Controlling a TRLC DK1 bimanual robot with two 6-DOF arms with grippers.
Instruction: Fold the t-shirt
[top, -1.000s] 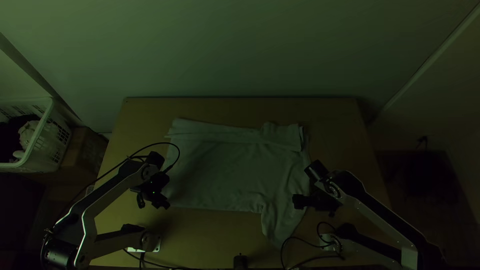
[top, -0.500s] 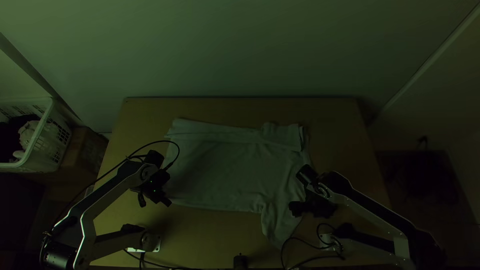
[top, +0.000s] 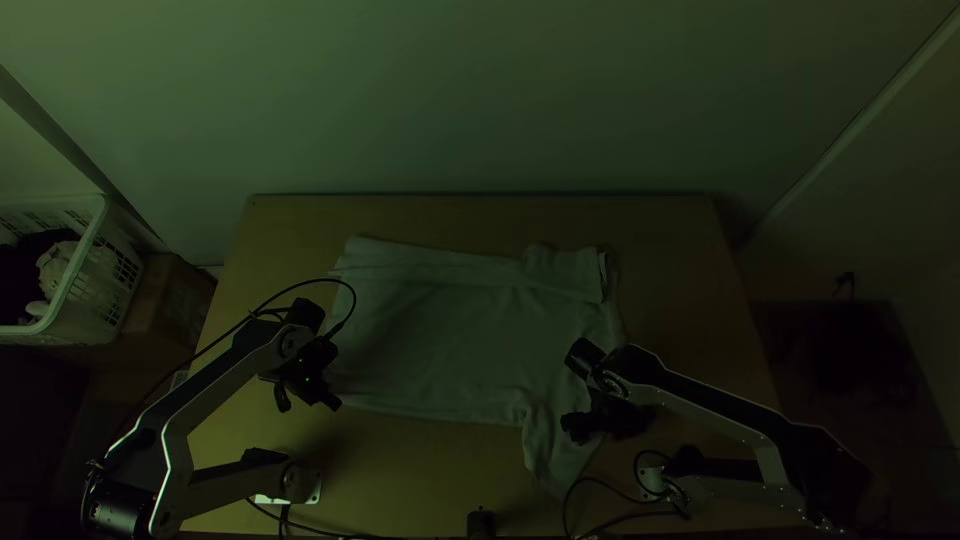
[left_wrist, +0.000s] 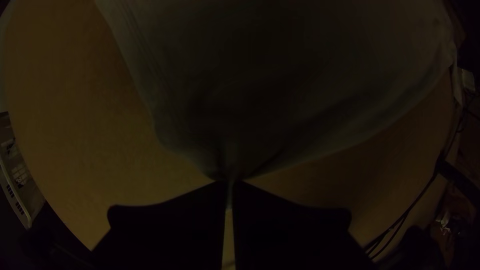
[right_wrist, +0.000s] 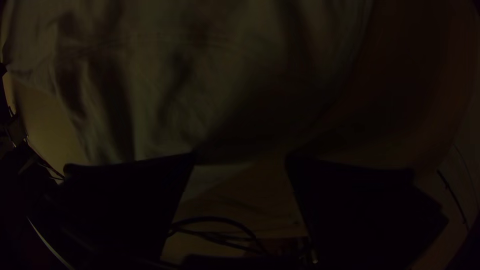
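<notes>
Two grippers in play! L gripper (left_wrist: 230, 182) pinching t-shirt (top: 450, 350) at its 8 o'clock corner, on table (top: 660, 230); R gripper (right_wrist: 241, 158) spread, nearer the loose sleeve (top: 547, 455), tip approx. 7 o'clock from it, 12 = far side. R's job, prob.

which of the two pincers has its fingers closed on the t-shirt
The left pincer: its fingers are shut on the near left corner of the t-shirt, while those of the right pincer stand apart over the near sleeve.
</notes>
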